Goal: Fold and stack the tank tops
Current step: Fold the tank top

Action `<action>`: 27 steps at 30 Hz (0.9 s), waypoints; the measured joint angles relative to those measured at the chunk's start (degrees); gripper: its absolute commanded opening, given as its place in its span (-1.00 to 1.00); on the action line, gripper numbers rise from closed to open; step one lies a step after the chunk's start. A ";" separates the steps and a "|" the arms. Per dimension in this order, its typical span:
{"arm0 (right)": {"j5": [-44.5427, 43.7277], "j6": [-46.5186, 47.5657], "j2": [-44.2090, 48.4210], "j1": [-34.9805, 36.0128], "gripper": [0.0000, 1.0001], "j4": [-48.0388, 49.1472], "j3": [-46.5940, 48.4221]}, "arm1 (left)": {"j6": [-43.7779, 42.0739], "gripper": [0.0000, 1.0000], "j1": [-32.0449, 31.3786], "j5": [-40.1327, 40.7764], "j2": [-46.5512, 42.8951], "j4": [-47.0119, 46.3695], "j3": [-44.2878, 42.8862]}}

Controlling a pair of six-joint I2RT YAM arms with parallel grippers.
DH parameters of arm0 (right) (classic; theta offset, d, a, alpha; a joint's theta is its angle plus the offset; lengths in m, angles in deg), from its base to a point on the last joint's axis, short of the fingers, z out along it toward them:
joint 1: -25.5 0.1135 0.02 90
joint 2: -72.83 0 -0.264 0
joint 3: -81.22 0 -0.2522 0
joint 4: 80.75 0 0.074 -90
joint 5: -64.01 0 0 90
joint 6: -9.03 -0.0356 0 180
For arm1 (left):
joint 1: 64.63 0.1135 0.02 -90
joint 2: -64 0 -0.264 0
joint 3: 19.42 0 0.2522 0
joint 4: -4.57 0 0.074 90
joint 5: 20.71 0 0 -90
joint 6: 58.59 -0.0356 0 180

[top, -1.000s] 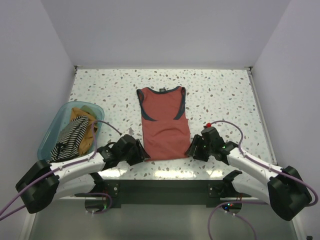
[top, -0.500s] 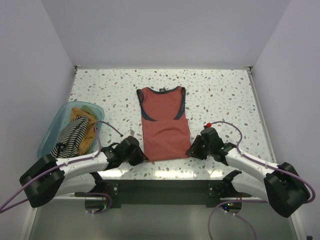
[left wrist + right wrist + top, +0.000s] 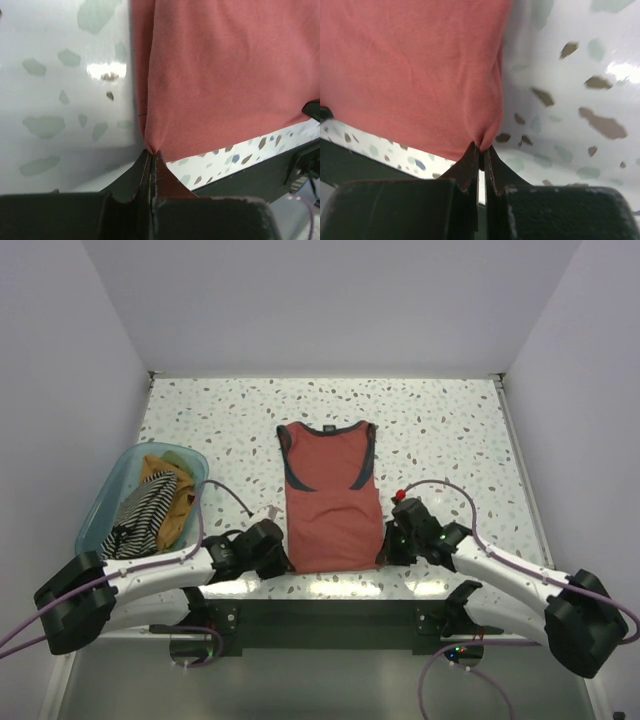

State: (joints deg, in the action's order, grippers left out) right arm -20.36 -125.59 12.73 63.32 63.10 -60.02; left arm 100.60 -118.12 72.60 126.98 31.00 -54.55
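Rust-red tank top dragged nearer, left pincer, right pincer clamped on hem corners at table edge

Tank top ctr table; bin left.

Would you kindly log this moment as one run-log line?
left claw: shut on rust-red tank top, near-left corner | right claw: shut on near-right corner | teal bin: striped tank top inside

Flat rust-red tank top on table
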 measured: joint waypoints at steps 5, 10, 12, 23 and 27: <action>-1.27 -0.98 6.19 9.11 -1.00 -6.71 0.00 | 1.22 -1.00 -7.93 1.70 -3.56 7.45 -1.31; -3.32 -4.92 14.93 16.98 -1.00 -14.95 0.87 | 5.99 -1.00 -18.38 5.49 -6.47 16.96 -6.75; -4.90 -5.86 16.65 17.42 -1.00 -18.36 3.08 | 7.48 -1.00 -19.78 7.17 -7.48 19.61 -9.27; -9.92 -2.91 4.04 10.67 -1.00 -19.32 21.09 | 0.31 -1.00 -5.42 15.13 -6.51 24.76 -23.32; -7.04 1.22 -1.75 0.11 -1.00 -16.76 24.30 | -6.19 -1.00 2.89 14.78 -2.80 22.12 -28.09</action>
State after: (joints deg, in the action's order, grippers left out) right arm -27.40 -124.36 10.98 63.43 46.34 -35.72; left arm 94.41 -115.24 87.38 124.18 53.12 -82.63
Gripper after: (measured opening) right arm 0.026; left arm 0.019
